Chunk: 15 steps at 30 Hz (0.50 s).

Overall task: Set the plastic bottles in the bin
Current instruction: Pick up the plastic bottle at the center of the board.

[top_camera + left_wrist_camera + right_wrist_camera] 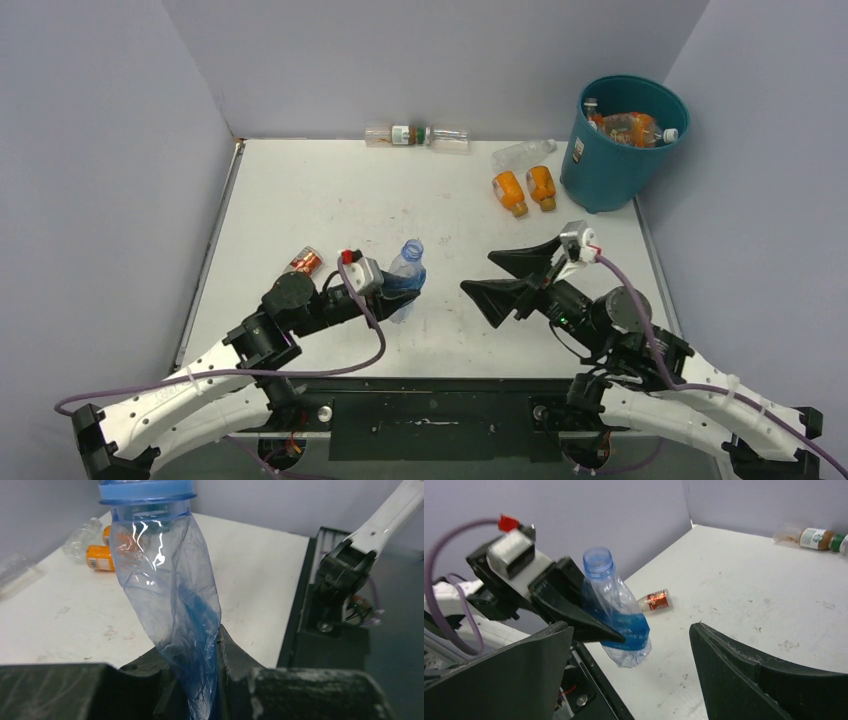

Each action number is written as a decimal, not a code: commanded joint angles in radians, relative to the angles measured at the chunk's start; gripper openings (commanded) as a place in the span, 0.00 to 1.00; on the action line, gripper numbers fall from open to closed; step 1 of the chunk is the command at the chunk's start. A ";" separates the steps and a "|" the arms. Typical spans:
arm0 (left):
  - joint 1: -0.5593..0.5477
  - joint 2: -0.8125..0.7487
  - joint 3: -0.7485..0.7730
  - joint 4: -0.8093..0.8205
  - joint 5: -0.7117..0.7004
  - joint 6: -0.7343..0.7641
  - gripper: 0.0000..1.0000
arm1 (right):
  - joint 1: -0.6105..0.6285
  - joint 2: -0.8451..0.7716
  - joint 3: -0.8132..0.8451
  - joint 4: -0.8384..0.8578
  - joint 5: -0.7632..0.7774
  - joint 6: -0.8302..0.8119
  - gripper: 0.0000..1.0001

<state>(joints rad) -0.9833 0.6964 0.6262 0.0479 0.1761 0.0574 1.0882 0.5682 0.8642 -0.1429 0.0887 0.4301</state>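
Handover step, I judged. Left end effector (408, 290) was clamped narrow on the crumpled blue-tinted clear plastic bottle (405, 268), near-upright over the near worktop (330, 190). Right end effector (478, 273) gaped wide beside it, empty. Next needed: right grips, left releases, carry to the round teal plastic bin (600, 172), far right.

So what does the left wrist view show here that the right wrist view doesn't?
Only left wrist: two small orange plastic bottles beside a clear plastic bottle. Only right wrist: a small red-labelled bottle lying on the white table, a green-capped labelled bottle at the far edge, and the right gripper, open and empty. Both: the crumpled blue-tinted clear plastic bottle clamped in the left gripper.
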 commanded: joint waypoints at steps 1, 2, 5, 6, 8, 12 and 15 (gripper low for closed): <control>0.089 0.068 0.082 0.091 0.265 -0.280 0.00 | 0.006 0.069 -0.059 0.205 -0.062 -0.055 0.90; 0.094 0.084 0.087 0.096 0.287 -0.290 0.00 | 0.006 0.103 -0.050 0.216 -0.079 -0.059 0.90; 0.095 0.113 0.093 0.097 0.316 -0.294 0.00 | 0.010 0.184 -0.047 0.282 -0.081 -0.059 0.90; 0.095 0.112 0.091 0.095 0.315 -0.293 0.00 | 0.011 0.199 -0.052 0.316 -0.080 -0.059 0.90; 0.095 0.099 0.081 0.097 0.305 -0.291 0.00 | 0.012 0.229 -0.059 0.385 -0.081 -0.063 0.90; 0.093 0.069 0.061 0.109 0.279 -0.277 0.00 | 0.016 0.308 -0.030 0.428 -0.107 -0.065 0.92; 0.091 0.067 0.056 0.110 0.281 -0.267 0.00 | 0.018 0.342 -0.015 0.450 -0.096 -0.059 0.97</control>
<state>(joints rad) -0.8940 0.7837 0.6792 0.0975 0.4324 -0.2058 1.0969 0.8810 0.8024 0.1806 0.0086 0.3775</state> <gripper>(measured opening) 0.163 0.964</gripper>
